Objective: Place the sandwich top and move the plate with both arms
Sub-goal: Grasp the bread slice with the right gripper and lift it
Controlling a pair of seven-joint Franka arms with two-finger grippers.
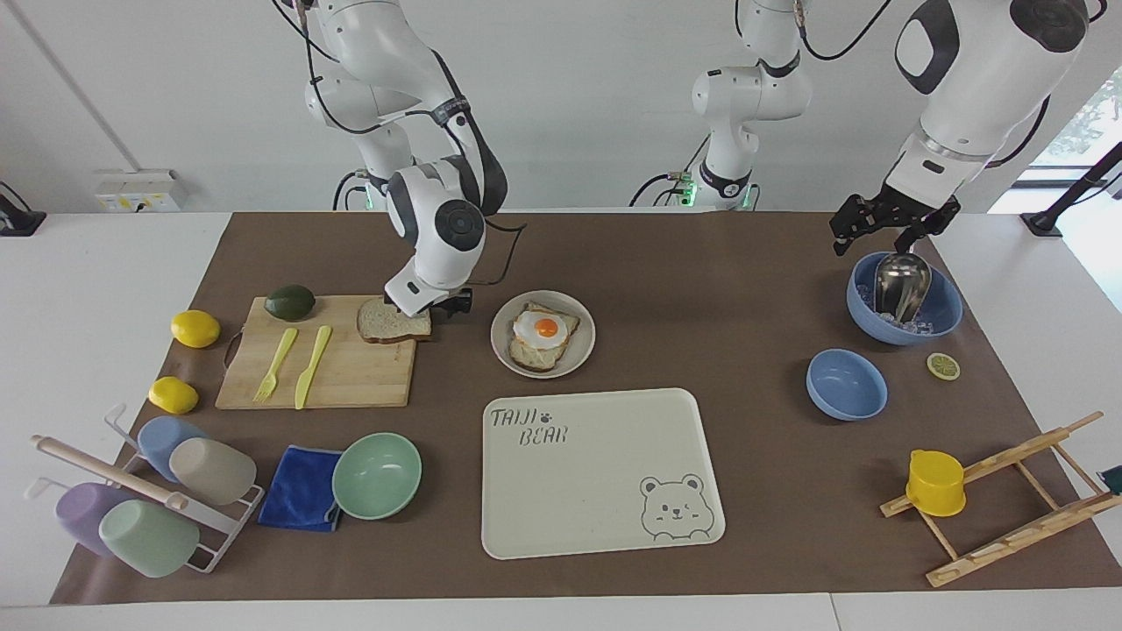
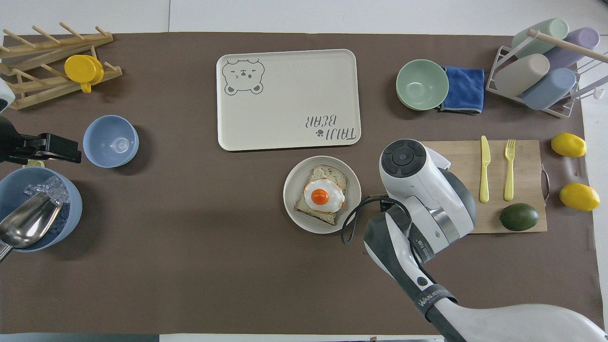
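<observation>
right gripper (image 1: 436, 308): was low over the corner of the cutting board nearest the plate, at the edge of the sandwich top; jaws stood wide, and contact with the bread could not be told.
left gripper (image 1: 884, 226): waited above the ice bowl at the left arm's end of the table; jaws wide, holding nothing.
sandwich top (image 1: 391, 321): 1 slice, lay flat on the cutting board (image 1: 342, 372), at the corner toward the plate; hidden under the arm in the overhead view.
plate (image 1: 503, 345): 1, round, sat between the cutting board and the ice bowl, nearer to the robots than the bear tray; carried 1 toast slice with 1 fried egg (image 1: 544, 329) on it.
bear tray (image 1: 605, 491): 1.
board items: 1 avocado (image 1: 290, 301), 1 yellow fork (image 1: 276, 364), 1 yellow knife (image 1: 313, 365).
lemons (image 1: 195, 328): 2 whole, just beside the board; 1 lemon slice (image 1: 943, 365) beside the ice bowl.
bowls: 3 in all: 1 mint-green bowl (image 1: 377, 475), 1 blue bowl (image 1: 846, 384), 1 blue ice bowl (image 1: 942, 311) with 1 metal scoop (image 1: 901, 282).
cups on rack (image 1: 210, 469): 4.
blue cloth (image 1: 300, 487): 1, beside the mint-green bowl.
yellow cup (image 1: 935, 482): 1, on the wooden rack (image 1: 1017, 508).
</observation>
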